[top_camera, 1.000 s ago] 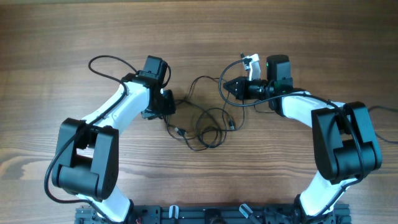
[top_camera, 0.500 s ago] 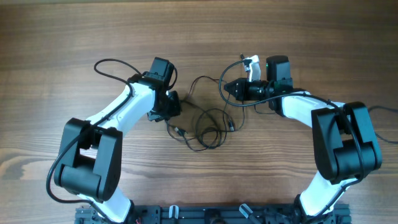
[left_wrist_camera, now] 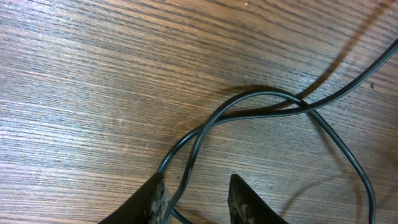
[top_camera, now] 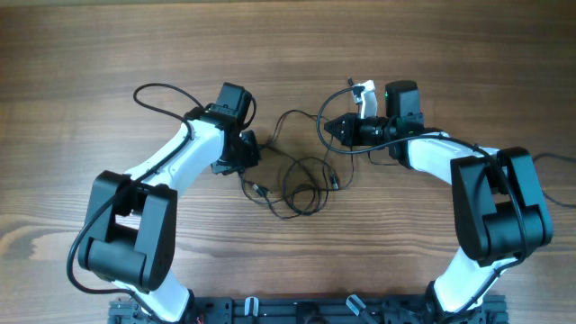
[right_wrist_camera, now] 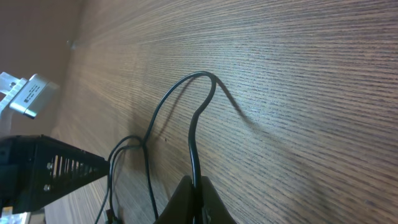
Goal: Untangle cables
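Note:
The cables point(top_camera: 301, 173) lie as a loose black tangle of thin loops at the middle of the wooden table. My left gripper point(top_camera: 255, 150) is at the tangle's left edge. In the left wrist view its jaws point(left_wrist_camera: 198, 178) stand apart, with a cable strand point(left_wrist_camera: 261, 94) running between them close to the left finger point(left_wrist_camera: 152, 199), not pinched. My right gripper point(top_camera: 329, 126) is at the tangle's upper right. In the right wrist view it point(right_wrist_camera: 198, 185) is shut on one cable point(right_wrist_camera: 191, 140), which rises from the fingertips in an arch over the wood.
A small white and silver camera mount point(top_camera: 364, 90) sits just behind the right gripper's fingers, also in the right wrist view point(right_wrist_camera: 25, 93). The left arm's thick lead point(top_camera: 157, 94) loops out at the left. A black rail point(top_camera: 297, 310) runs along the front edge.
My left gripper has shifted a little to the right, onto the edge of the tangle, and its jaws have narrowed. The right arm and its held cable have not moved.

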Motion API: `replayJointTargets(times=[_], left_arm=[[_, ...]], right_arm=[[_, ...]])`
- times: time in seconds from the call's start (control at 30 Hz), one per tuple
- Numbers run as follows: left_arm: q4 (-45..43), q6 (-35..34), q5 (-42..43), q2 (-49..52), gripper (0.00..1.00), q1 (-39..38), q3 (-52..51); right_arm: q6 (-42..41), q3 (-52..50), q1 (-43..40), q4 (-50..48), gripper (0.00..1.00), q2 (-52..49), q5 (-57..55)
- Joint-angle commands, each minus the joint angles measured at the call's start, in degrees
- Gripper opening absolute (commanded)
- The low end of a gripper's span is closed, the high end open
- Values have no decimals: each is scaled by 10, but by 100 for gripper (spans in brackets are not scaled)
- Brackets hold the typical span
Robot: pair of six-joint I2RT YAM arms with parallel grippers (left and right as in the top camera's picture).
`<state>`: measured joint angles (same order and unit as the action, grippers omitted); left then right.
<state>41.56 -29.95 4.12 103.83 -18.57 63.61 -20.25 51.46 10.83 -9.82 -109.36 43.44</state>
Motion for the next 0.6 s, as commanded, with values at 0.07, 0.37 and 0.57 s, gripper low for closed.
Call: replayJointTargets(times=[0.07,0.37,0.57], left_arm=[[-12,-5,-10,4,36,-24,-14],[-52,-5,-32,4,40,-29,-48],[-52,-5,-30,4,38,-30,-47]], right_arm=[[10,3,2,1,4,5,-6],[10,3,2,5,4,5,-6],[10,3,2,5,4,5,-6]])
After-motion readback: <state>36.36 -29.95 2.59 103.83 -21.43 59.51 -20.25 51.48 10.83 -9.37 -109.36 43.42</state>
